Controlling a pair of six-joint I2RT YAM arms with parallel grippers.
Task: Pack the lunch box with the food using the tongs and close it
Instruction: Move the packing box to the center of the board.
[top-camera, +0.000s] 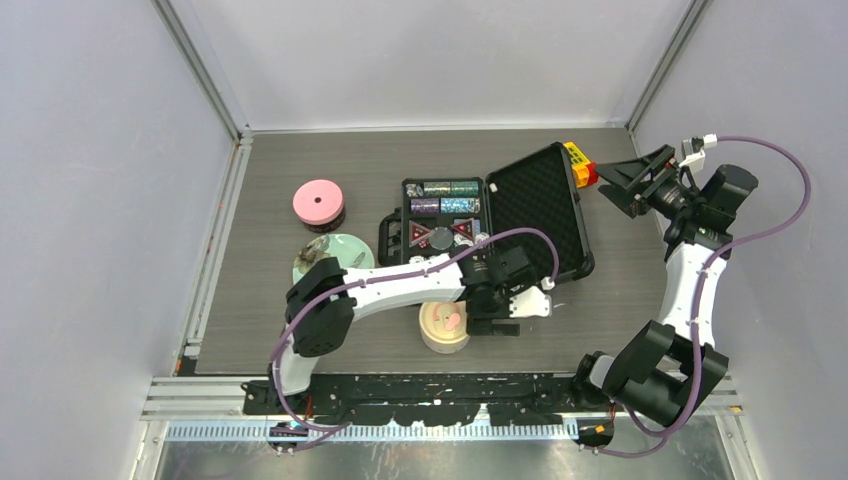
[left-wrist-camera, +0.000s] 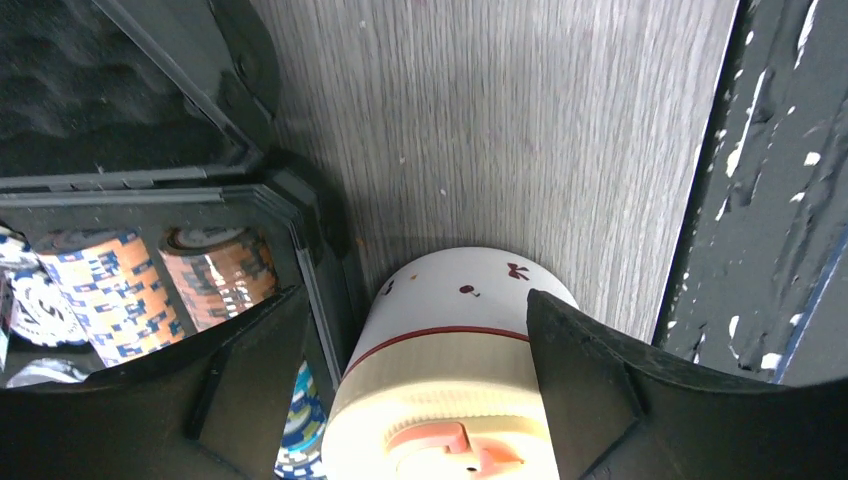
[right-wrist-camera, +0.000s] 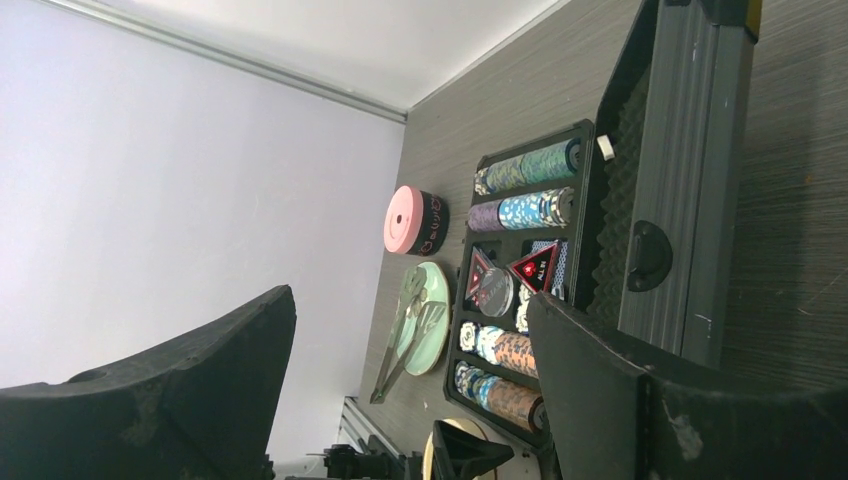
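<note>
The lunch box is two round tubs. The cream-lidded tub (top-camera: 445, 327) stands near the table's front edge with its lid on and a pink tab on top. My left gripper (top-camera: 470, 318) reaches it from the right. In the left wrist view the tub (left-wrist-camera: 450, 330) fills the space inside the gripper (left-wrist-camera: 415, 295), which is open: the right finger (left-wrist-camera: 580, 380) is against the wall, the left one stands apart. The pink-lidded tub (top-camera: 318, 204) stands closed at the back left. The tongs (right-wrist-camera: 398, 345) lie across the mint plate (right-wrist-camera: 432, 335). Food is hidden. My right gripper (top-camera: 625, 185) hangs open and empty.
A black case of poker chips (top-camera: 440, 215) lies open mid-table, its foam-lined lid (top-camera: 540, 215) folded out to the right, close behind the cream-lidded tub. A yellow-orange block (top-camera: 580, 165) sits at the lid's far corner. The mint plate (top-camera: 345, 262) is left of the case.
</note>
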